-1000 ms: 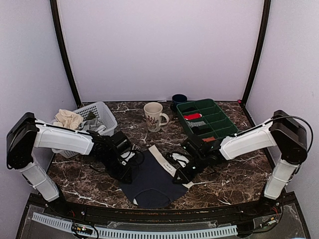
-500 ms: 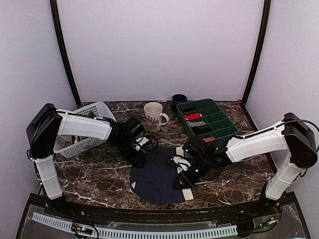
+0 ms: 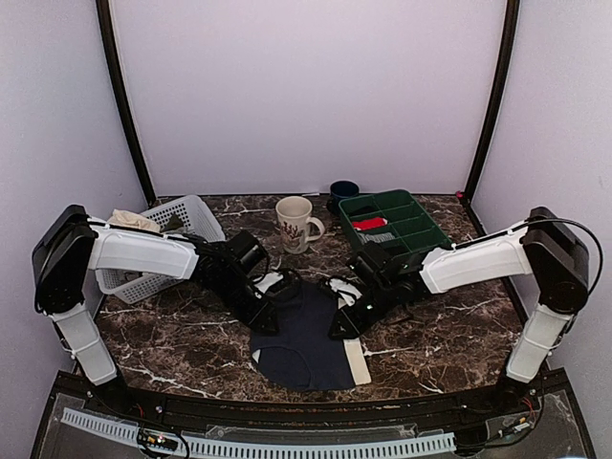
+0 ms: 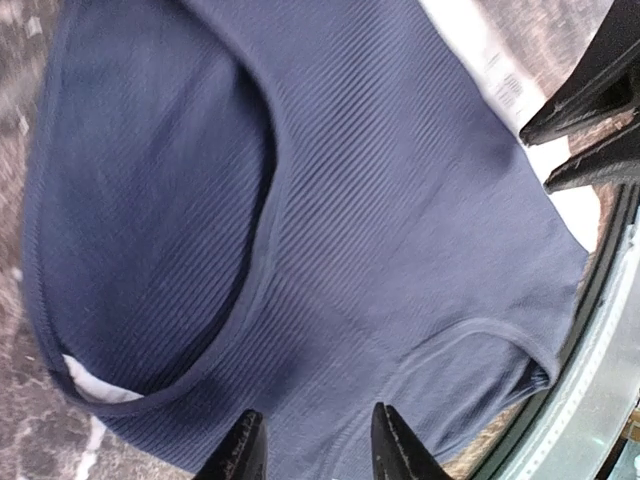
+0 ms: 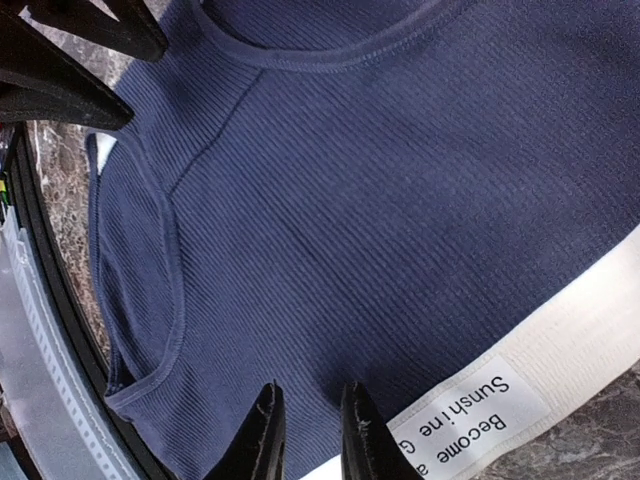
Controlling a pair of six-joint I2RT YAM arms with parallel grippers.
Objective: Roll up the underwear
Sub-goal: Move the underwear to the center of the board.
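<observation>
The dark marble bench (image 3: 449, 335) carries everything. In the top view, the underwear (image 3: 304, 337) lies spread flat just toward 6 o'clock of the bench's middle. It is navy cloth with its cream waistband (image 3: 357, 361) running along its 3 o'clock edge.

At 2 o'clock from the underwear stands a green compartment tray (image 3: 423, 228), with a red bundle (image 3: 368, 224) in one of its cells. At 10 o'clock sits a white basket (image 3: 191, 218) with pale cloth (image 3: 129, 220) in it. A cream mug (image 3: 294, 224) stands at 12 o'clock, and a small dark blue cup (image 3: 343, 190) lies beyond it toward 1 o'clock.

The left hand (image 3: 271, 298) is low at the garment's 10 o'clock corner. Its wrist view shows it released (image 4: 315, 445), the fingers parted above ribbed navy cloth (image 4: 380, 230).

The right hand (image 3: 342, 320) is at the 3 o'clock side, near the middle of the waistband. It is also released (image 5: 308, 425), with a narrow gap between its fingers over the cloth (image 5: 400, 200). A printed label (image 5: 465, 420) lies on the waistband (image 5: 590, 345) just beside them.
</observation>
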